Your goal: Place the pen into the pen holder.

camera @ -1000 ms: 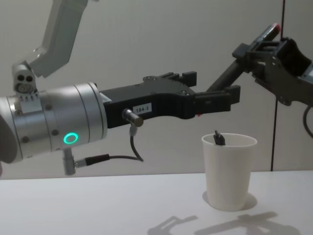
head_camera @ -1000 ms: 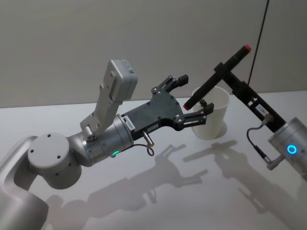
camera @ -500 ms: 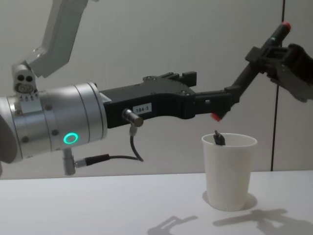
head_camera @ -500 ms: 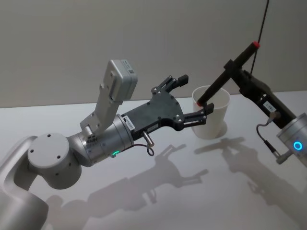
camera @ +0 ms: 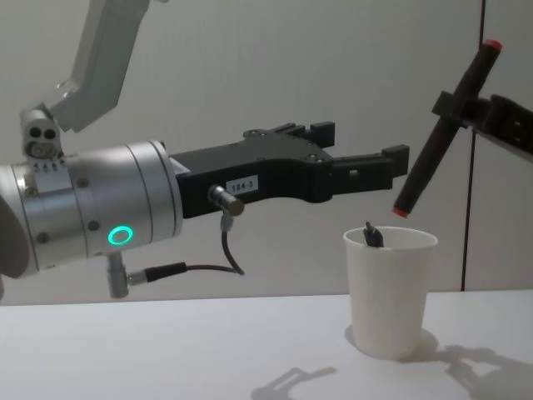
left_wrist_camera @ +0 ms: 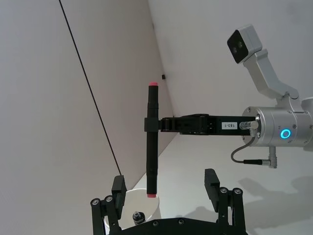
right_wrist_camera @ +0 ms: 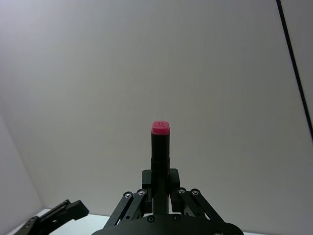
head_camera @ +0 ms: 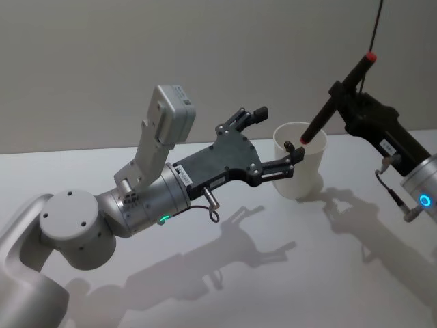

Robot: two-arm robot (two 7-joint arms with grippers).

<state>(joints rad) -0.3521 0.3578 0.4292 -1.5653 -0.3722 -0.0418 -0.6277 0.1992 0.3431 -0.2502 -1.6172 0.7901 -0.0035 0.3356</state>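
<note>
Here the right claw (head_camera: 347, 96) clamps the stiff, light pen (head_camera: 334, 101) mid-barrel, tip above the easily tipped paper-cup pen holder (camera: 390, 292); the left claw (camera: 366, 158) hovers beside it, spread wide

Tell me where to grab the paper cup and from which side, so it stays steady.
Grip the cup across its middle wall, coming in level from the robot's left, where the open left claw hovers just above rim height. The wall tapers downward, so a mid-height pinch should hold. Stay off the top: the right claw holds the pen tilted over the opening, and another pen's tip pokes out.
</note>
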